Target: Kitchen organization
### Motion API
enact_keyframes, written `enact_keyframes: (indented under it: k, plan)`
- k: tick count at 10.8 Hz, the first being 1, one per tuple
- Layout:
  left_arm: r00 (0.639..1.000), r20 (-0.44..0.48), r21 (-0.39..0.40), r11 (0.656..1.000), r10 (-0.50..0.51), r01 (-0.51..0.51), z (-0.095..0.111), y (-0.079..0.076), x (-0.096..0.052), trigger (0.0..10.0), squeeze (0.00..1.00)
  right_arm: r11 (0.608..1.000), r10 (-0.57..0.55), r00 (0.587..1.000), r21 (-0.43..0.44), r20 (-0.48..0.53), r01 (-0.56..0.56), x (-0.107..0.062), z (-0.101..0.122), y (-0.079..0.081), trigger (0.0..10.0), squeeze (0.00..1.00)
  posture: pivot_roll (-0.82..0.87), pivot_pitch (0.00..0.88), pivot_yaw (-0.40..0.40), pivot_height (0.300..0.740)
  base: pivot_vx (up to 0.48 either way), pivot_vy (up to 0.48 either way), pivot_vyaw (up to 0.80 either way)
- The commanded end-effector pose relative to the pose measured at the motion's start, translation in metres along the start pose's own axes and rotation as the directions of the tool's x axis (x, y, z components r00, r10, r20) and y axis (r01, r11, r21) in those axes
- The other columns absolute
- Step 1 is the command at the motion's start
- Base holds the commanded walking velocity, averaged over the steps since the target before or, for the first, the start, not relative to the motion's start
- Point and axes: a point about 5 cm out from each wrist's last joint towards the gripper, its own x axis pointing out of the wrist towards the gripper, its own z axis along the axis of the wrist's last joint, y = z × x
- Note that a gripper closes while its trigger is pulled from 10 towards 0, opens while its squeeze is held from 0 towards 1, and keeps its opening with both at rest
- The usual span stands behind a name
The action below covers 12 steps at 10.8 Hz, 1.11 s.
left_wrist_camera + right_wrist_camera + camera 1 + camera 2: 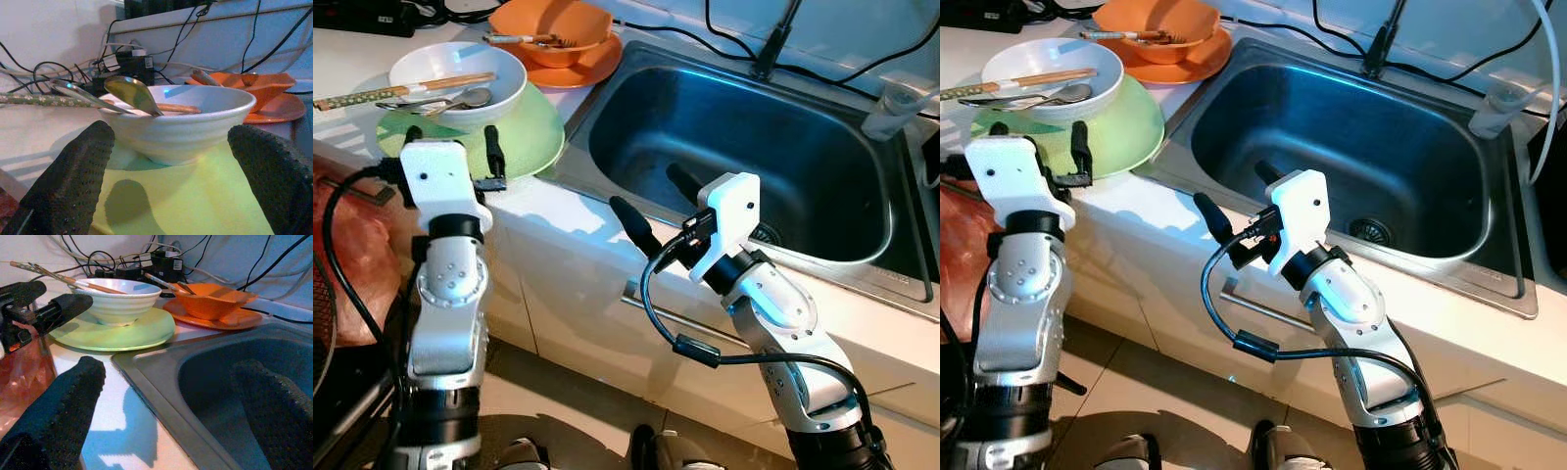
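My left tool (450, 145) hovers at the near rim of the green plate (524, 137), fingers spread wide and pinching nothing. On that plate sits the white bowl (460, 83), with chopsticks (391, 91) laid across it and two spoons (460, 100) resting inside. Just beyond the green plate, an orange bowl (553, 31) sits on an orange plate (592, 67), a utensil lying in it. The white surface (543, 206) carries both stacks. Right of the green plate lies the steel sink (754, 157); my right tool (656, 201) hangs over its near edge, fingers apart, empty.
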Motion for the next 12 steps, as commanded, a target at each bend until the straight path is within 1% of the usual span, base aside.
enact_keyframes:
  k: [1,4,7,9,12]
  plan:
    - [1.000,0.015,0.001,1.000,-0.009,0.009,0.001,-0.001,0.002,10.0,0.00,1.000,-0.008,1.000,-0.009,-0.004,0.008,-0.002,-0.002,-0.001,10.0,0.00,-0.03,0.168,-0.105,0.740,0.000,0.000,0.00]
    - [1.000,0.028,0.013,1.000,0.004,-0.005,0.000,0.003,0.010,10.0,0.00,1.000,-0.011,1.000,-0.008,-0.017,0.011,-0.006,-0.003,-0.001,10.0,0.00,-0.04,0.181,-0.109,0.740,0.000,0.000,0.00]
    - [0.999,0.053,0.015,1.000,0.003,-0.004,0.003,0.003,0.018,10.0,0.00,1.000,-0.003,1.000,0.002,-0.028,0.003,-0.010,-0.004,0.001,10.0,0.00,-0.05,0.195,-0.107,0.740,0.000,0.000,0.00]
    - [0.998,0.061,0.009,1.000,-0.007,0.007,0.003,0.000,0.021,10.0,0.00,1.000,0.018,0.999,0.015,-0.046,-0.017,-0.012,-0.007,0.004,10.0,0.00,-0.06,0.199,-0.108,0.740,0.000,0.000,0.00]
    - [0.997,0.069,0.005,1.000,-0.021,0.020,0.002,-0.002,0.023,10.0,0.00,1.000,0.026,0.998,0.016,-0.057,-0.025,-0.013,-0.008,0.005,10.0,0.00,-0.06,0.201,-0.112,0.740,0.000,0.000,0.00]
